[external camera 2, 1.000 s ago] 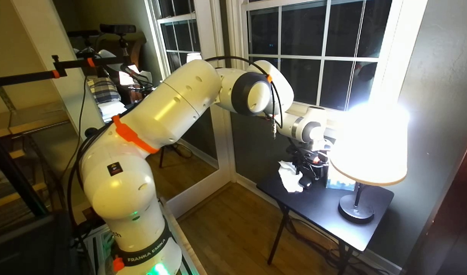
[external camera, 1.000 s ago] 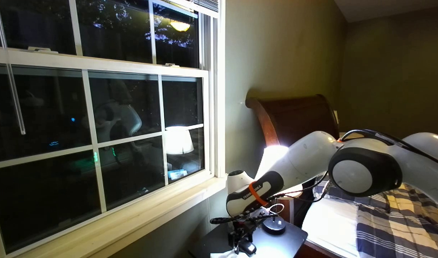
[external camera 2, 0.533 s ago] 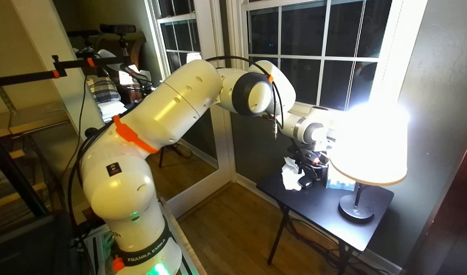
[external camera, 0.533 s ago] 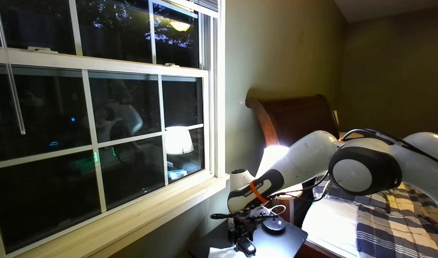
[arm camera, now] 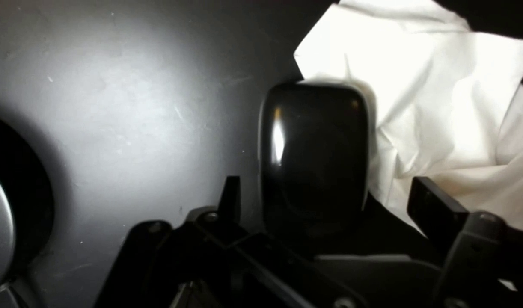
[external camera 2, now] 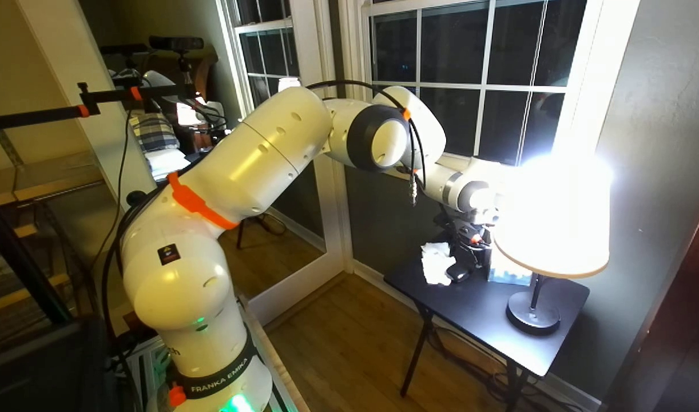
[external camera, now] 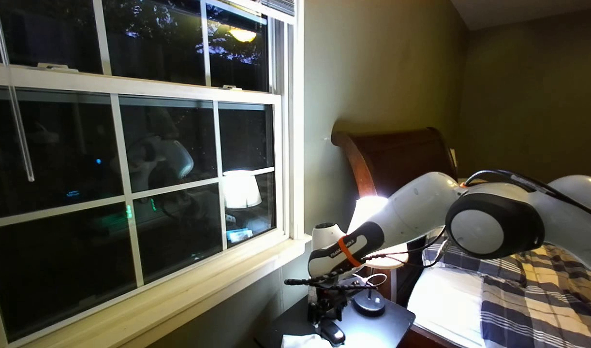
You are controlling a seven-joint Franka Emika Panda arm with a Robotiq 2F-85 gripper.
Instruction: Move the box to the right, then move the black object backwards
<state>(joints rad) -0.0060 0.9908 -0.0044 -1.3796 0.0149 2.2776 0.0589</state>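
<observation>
The pale whitish box (external camera 2: 507,271), bluish near its base, stands on the table behind the lamp shade, which hides part of it. It is out of the wrist view. The black object (arm camera: 315,149) is glossy and rounded; it also shows in both exterior views (external camera: 332,332) (external camera 2: 458,272). It lies on the table with its far right corner against a crumpled white tissue. My gripper (arm camera: 330,201) is open, one finger on each side of the black object's near part, with a visible gap on both sides. In the exterior views the gripper (external camera: 327,314) (external camera 2: 469,252) is low over the table.
The crumpled white tissue (arm camera: 424,98) lies beside the black object, under the right finger in the wrist view. The lit lamp (external camera 2: 552,217) stands on the black table (external camera 2: 475,309); its round base (arm camera: 17,205) is at the wrist view's left. A window sill (external camera: 237,290) borders the table.
The arm has shifted slightly towards the lamp side. The white tissue has moved slightly the same way and its raised top has sunk lower. The black object looks almost unmoved.
</observation>
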